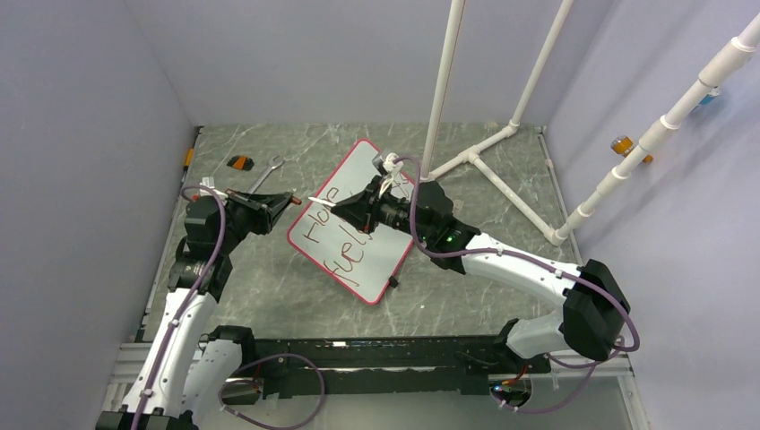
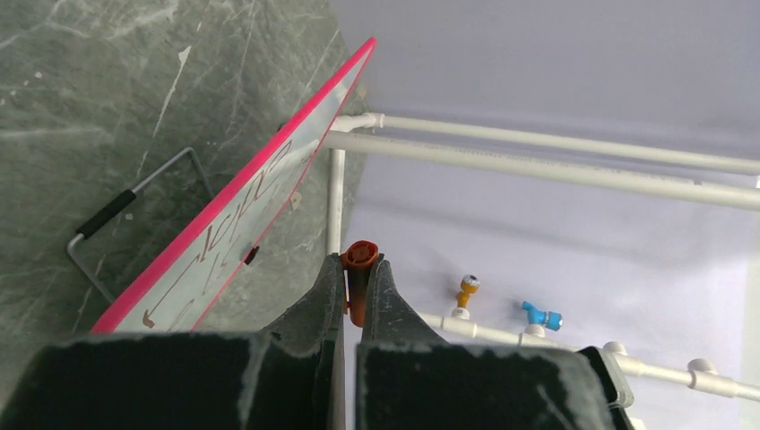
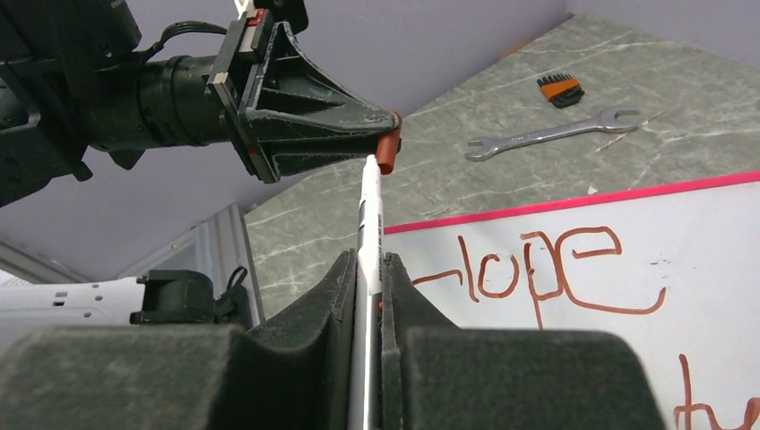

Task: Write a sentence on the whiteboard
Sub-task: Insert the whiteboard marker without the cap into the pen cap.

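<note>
The whiteboard [image 1: 360, 176], grey-white with a red-pink frame, lies tilted on the table mid-scene, also seen edge-on as whiteboard [image 2: 170, 285] and whiteboard [image 3: 627, 305]. The sentence [image 1: 328, 235] in red-brown marker reads "Hope" over a second line, seen close as sentence [image 3: 538, 264]. My right gripper [image 1: 346, 209] hovers over the board's left end, shut on a white marker [image 3: 370, 224]. My left gripper [image 1: 289, 200] is shut on the orange-brown marker cap [image 2: 359, 269]. The marker's tip sits right beside the cap [image 3: 388, 152]; whether they touch is unclear.
A steel wrench [image 1: 266, 173] and a small black-and-orange piece [image 1: 238, 162] lie at the back left. A white pipe frame [image 1: 488, 152] stands behind the board, with orange [image 2: 466, 288] and blue [image 2: 539, 314] fittings on the right wall. A wire stand [image 2: 116, 210] lies under the board.
</note>
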`<action>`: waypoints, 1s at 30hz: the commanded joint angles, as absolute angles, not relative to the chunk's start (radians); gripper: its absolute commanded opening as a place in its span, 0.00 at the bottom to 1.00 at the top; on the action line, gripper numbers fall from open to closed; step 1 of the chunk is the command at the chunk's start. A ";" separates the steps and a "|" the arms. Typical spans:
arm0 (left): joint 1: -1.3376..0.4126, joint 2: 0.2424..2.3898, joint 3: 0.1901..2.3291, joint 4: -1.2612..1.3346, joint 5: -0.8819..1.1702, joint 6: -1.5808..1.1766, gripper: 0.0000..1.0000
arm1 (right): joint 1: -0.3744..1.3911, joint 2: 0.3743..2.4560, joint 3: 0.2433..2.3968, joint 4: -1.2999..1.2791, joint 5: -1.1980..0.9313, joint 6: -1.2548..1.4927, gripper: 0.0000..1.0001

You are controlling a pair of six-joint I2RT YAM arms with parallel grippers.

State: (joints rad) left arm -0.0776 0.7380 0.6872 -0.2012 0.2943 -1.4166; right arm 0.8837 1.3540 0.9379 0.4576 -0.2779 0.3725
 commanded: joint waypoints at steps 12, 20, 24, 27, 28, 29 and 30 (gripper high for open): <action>-0.087 0.810 0.716 -0.081 0.450 -1.605 0.00 | 0.909 1.334 0.974 0.430 -0.263 0.223 0.00; -0.091 0.803 0.746 -0.132 0.457 -1.622 0.00 | 0.946 1.354 1.005 0.370 -0.183 0.147 0.00; -0.092 0.800 0.754 -0.148 0.449 -1.615 0.00 | 0.959 1.350 1.009 0.370 -0.168 0.137 0.00; -0.092 0.802 0.750 -0.150 0.446 -1.617 0.00 | 0.969 1.338 1.006 0.367 -0.155 0.127 0.00; -0.092 0.804 0.749 -0.150 0.447 -1.618 0.00 | 0.971 1.334 1.004 0.366 -0.148 0.125 0.00; -0.092 0.804 0.749 -0.148 0.446 -1.617 0.00 | 0.972 1.330 1.002 0.365 -0.141 0.123 0.00; -0.092 0.805 0.750 -0.150 0.445 -1.618 0.00 | 0.975 1.323 0.998 0.365 -0.132 0.120 0.00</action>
